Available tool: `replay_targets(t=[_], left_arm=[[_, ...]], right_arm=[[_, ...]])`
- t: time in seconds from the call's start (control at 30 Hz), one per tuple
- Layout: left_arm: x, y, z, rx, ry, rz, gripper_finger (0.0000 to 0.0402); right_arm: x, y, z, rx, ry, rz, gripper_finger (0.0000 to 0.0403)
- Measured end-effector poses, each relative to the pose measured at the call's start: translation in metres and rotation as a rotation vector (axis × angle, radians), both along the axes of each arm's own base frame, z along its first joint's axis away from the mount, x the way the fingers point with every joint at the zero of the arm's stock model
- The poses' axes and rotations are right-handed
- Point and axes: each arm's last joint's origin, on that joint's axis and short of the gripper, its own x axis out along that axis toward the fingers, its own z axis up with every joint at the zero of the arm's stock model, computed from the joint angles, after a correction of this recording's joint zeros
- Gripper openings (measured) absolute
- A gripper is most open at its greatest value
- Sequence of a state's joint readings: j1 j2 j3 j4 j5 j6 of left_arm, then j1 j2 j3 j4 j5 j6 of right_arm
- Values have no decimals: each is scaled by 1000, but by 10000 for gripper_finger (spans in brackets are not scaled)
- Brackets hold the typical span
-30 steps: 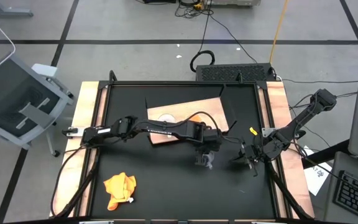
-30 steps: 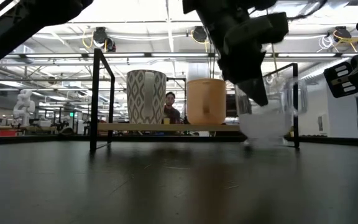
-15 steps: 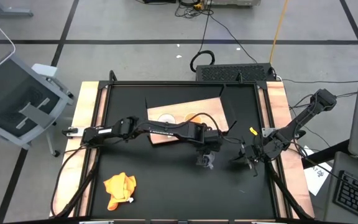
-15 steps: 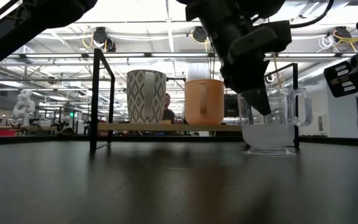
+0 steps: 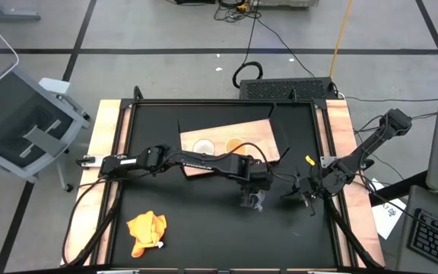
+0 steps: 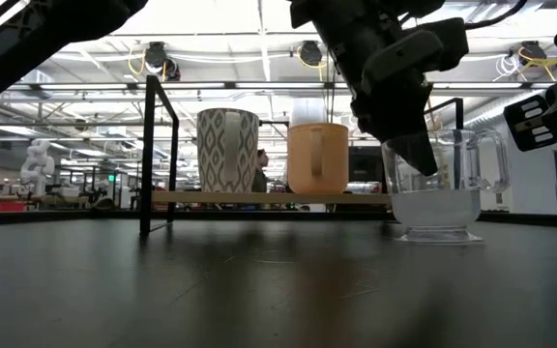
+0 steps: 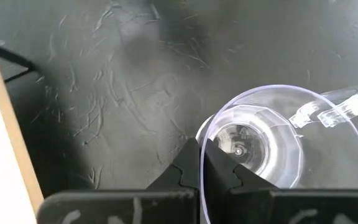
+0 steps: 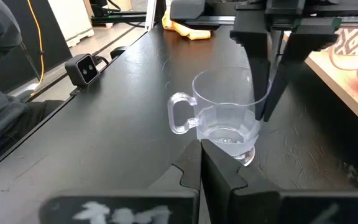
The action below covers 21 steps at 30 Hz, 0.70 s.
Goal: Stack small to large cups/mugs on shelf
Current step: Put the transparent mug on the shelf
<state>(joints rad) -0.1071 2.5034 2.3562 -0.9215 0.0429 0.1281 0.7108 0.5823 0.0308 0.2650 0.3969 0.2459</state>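
Glass cup (image 6: 441,188) in left end effector (image 6: 416,155)

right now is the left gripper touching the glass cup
Touching. In the left wrist view the left gripper is shut on the glass cup, pinching its rim; the right wrist view shows its fingers straddling the wall.

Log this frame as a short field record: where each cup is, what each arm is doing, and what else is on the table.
glass cup: upright on the black tabletop, off the shelf, rim pinched by the left gripper
white cup: on the shelf, patterned
yellow-orange cup: on the shelf, beside the white cup
shelf: wooden board, two cups on it
left gripper: jaws shut on the glass cup's rim
right gripper: beside the glass cup, jaws shut, holding nothing
cloth: orange-yellow, crumpled, front left of table
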Motion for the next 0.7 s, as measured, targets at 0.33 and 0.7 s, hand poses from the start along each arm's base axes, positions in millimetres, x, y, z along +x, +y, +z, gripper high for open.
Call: replay_targets(t=[0.33, 0.7], left_arm=[[-3, -14, -1, 49, 6, -143, 1], [-7, -24, -1, 48, -2, -397, 1]], right_arm=[[0, 0, 0, 0, 0, 0, 0], [0, 0, 0, -1, 1, 0, 0]])
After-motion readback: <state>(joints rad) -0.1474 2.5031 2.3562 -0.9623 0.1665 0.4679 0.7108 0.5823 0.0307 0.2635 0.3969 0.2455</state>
